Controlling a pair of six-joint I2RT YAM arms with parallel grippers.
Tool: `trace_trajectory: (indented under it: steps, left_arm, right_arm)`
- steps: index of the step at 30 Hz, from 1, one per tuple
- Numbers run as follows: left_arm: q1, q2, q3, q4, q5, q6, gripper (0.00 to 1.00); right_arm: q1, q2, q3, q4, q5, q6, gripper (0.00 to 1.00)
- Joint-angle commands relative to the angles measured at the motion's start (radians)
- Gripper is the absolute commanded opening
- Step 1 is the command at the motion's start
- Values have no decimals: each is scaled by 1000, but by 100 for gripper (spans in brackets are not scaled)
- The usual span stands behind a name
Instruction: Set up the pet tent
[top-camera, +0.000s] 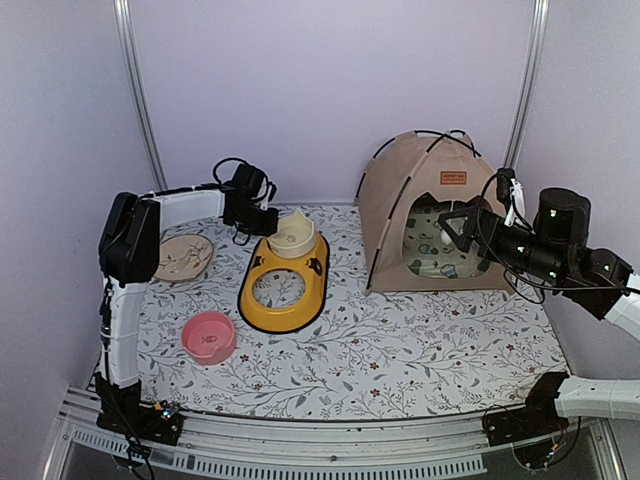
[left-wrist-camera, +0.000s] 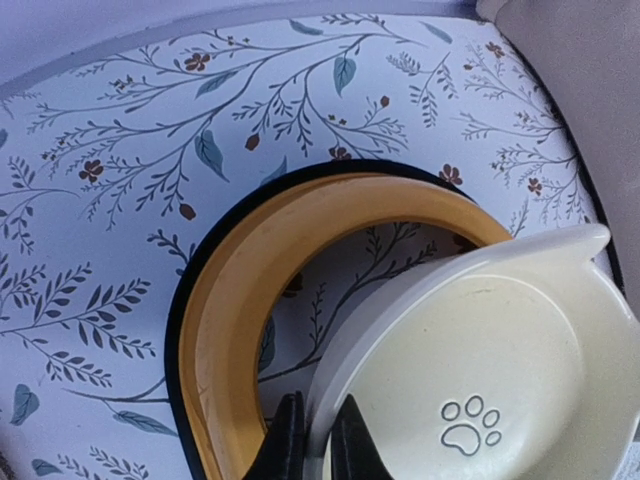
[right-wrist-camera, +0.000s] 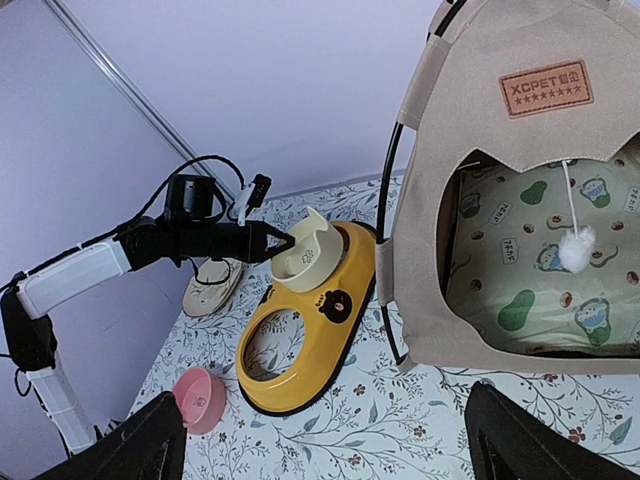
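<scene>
The tan pet tent (top-camera: 430, 190) stands upright at the back right, black poles crossed on top and a brown label on its front. In the right wrist view the tent (right-wrist-camera: 520, 200) has its doorway facing me, with a cream green-printed mat (right-wrist-camera: 540, 280) and a hanging white pom-pom (right-wrist-camera: 577, 248) inside. My right gripper (top-camera: 455, 228) hovers open and empty just in front of the doorway, its fingers (right-wrist-camera: 135, 450) spread wide. My left gripper (top-camera: 270, 222) is shut on the rim of a cream bowl (left-wrist-camera: 490, 380), held tilted over the yellow feeder (left-wrist-camera: 225, 330).
The yellow double-bowl feeder (top-camera: 285, 280) lies mid-table, its near hole empty. A pink bowl (top-camera: 208, 337) sits front left and a beige dish (top-camera: 183, 257) at the left. The floral cloth (top-camera: 400, 350) covers the table. Purple walls and metal posts enclose the back.
</scene>
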Motion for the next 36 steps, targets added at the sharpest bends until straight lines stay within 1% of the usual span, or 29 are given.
trace_trajectory:
  steps: [1,8,13,24,27,36]
  left_arm:
    - [-8,22,75,35,-14,21,0]
    - [1,89,168,-19,-51,40,0]
    - [6,90,169,-20,-70,50,0]
    - [13,72,150,-25,-62,59,0]
    - [13,72,151,-25,-58,58,3]
    - [13,70,152,-25,-59,58,18]
  right_arm:
    - [0,-10,-8,18,-10,14,99]
    - [0,-11,-6,13,-15,17,99]
    - [0,-20,-7,-2,-5,22,99]
    - [0,-10,-4,9,-13,22,99]
    - [0,-6,-4,10,-15,21,99]
    - [1,-17,-12,6,-8,26,99]
